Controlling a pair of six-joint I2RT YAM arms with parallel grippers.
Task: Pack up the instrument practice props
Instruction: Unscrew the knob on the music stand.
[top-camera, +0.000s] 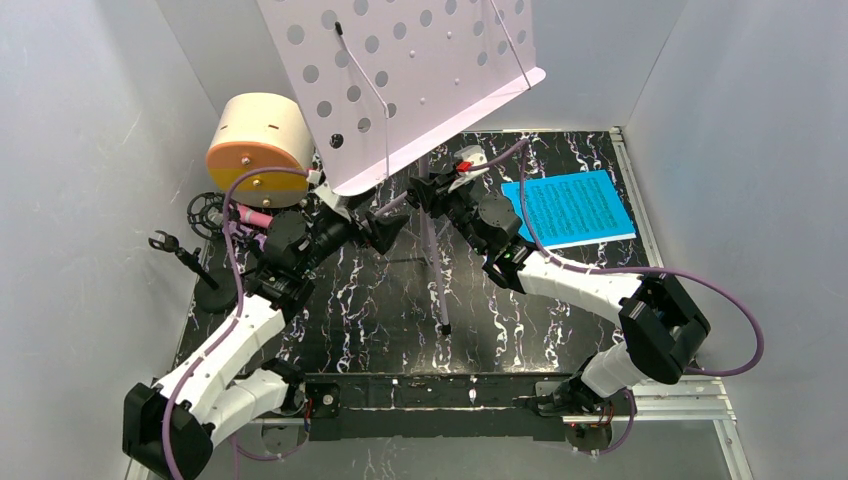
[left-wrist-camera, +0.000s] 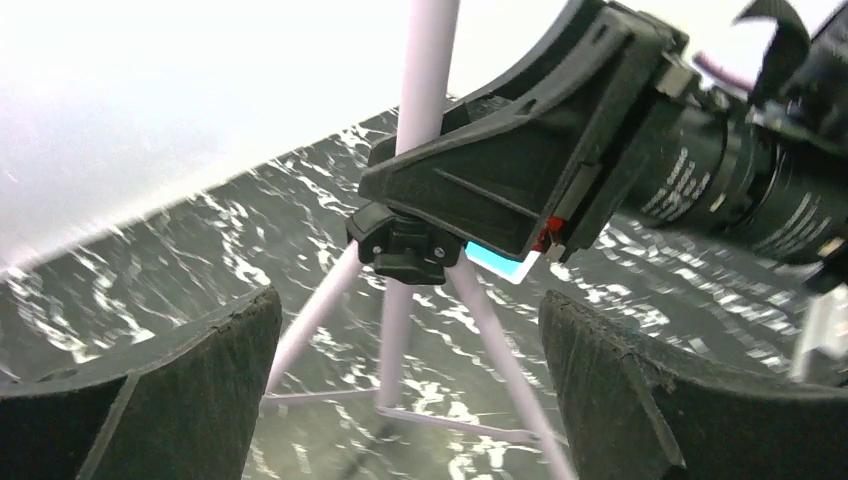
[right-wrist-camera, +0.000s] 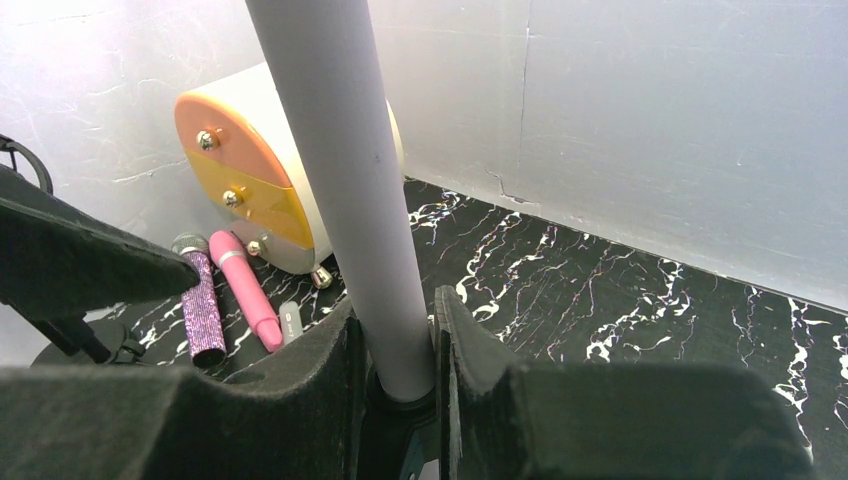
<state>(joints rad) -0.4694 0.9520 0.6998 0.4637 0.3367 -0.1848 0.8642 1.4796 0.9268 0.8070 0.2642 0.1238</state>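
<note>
Standing mid-table: lilac perforated music stand (top-camera: 400, 90), 1 unit. Its tilted desk panel is punched with round holes, has 2 thin wire page-holders across the face and a shallow lip along the lower edge. The pale lilac pole runs down through a black collar to thin spread legs on the black, white-veined table (top-camera: 380, 310).
- Right pincer (right-wrist-camera: 400, 340): clenched on the stand's pole, just above the collar.
- Left pincer (left-wrist-camera: 410, 380): released, jaws wide, facing the pole from the stand's left, not touching it.
- Blue and white sheet music (top-camera: 570, 208): flat on the table, right of the stand.
- Pink handheld microphone (right-wrist-camera: 245, 290) and glittery purple mic (right-wrist-camera: 203, 300): lying side by side left of the stand, against a cream drum-shaped case (top-camera: 260, 148) with an orange face.
- Black ring mount (top-camera: 204, 212) and small black round-based mic stand: further left of the stand.
</note>
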